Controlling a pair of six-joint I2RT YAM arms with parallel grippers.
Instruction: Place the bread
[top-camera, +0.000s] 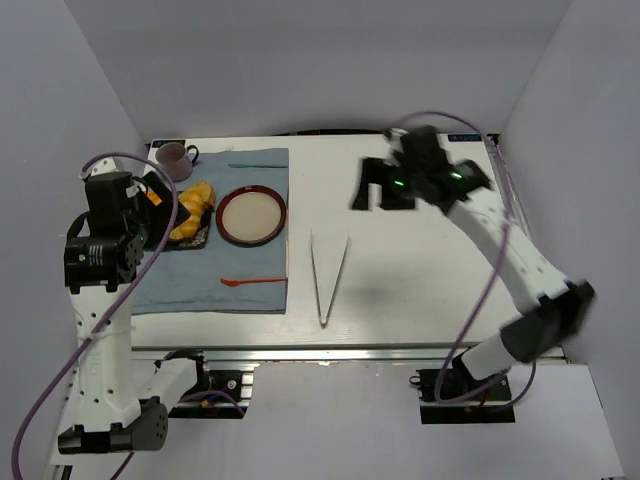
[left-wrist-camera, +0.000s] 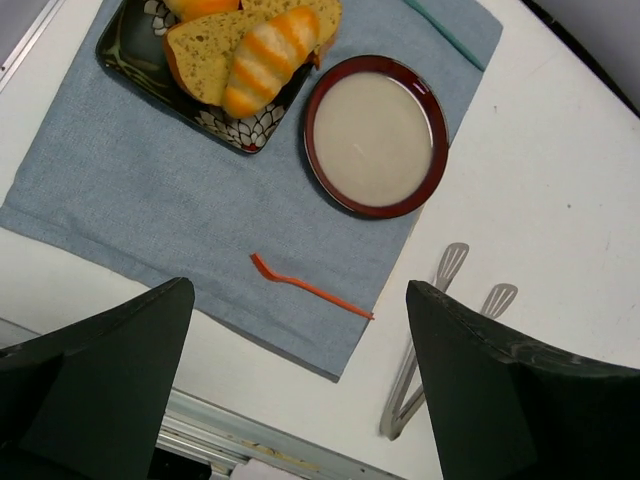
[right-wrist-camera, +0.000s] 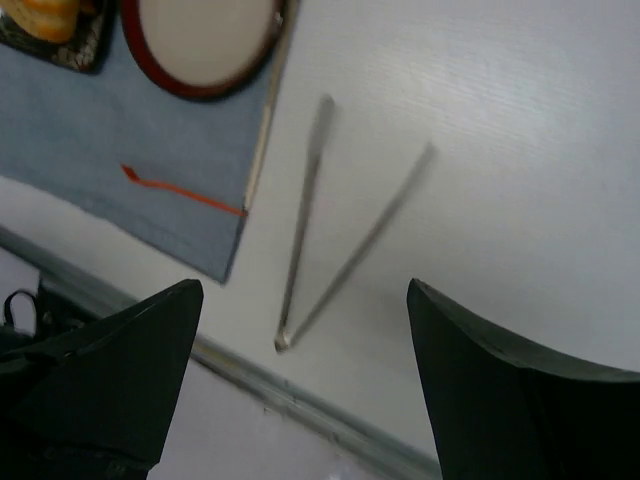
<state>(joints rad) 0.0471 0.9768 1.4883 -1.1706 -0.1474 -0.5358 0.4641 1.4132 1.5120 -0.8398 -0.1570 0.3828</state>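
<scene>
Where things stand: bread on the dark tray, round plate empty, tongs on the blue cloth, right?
No: the top external view shows the tongs on the bare table, beside the blue cloth. The bread on the dark tray and the round plate empty: correct.

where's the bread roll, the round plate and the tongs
bread roll (left-wrist-camera: 270, 55): left wrist view, middle of its striped top
round plate (left-wrist-camera: 375, 135): left wrist view, bare pale centre
tongs (left-wrist-camera: 452, 263): left wrist view, slotted tip of one arm
</scene>
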